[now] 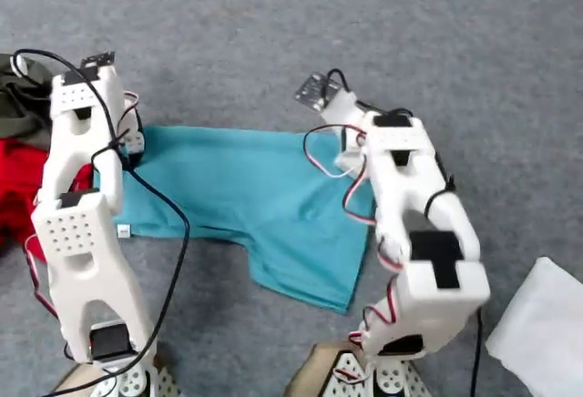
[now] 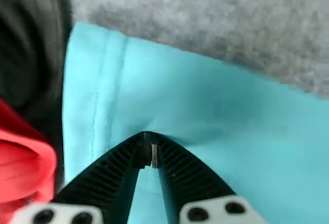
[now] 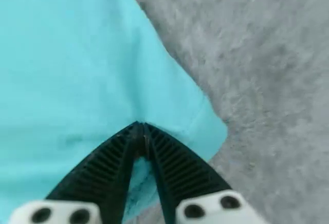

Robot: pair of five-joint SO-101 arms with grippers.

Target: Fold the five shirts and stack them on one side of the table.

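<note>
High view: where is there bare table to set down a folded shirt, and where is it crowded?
Free: the wide grey table strip beyond the teal shirt, and the patch between the right arm and the white item. Crowded: the edge beside the left arm, with a red shirt and dark garment.

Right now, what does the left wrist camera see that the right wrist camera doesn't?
Left wrist view: the left gripper, plus a red shirt and a dark garment past the teal shirt's edge. Right wrist view: the right gripper near a corner of that shirt. Both: the teal shirt pinched between shut fingers, lying on the grey table cover.
</note>
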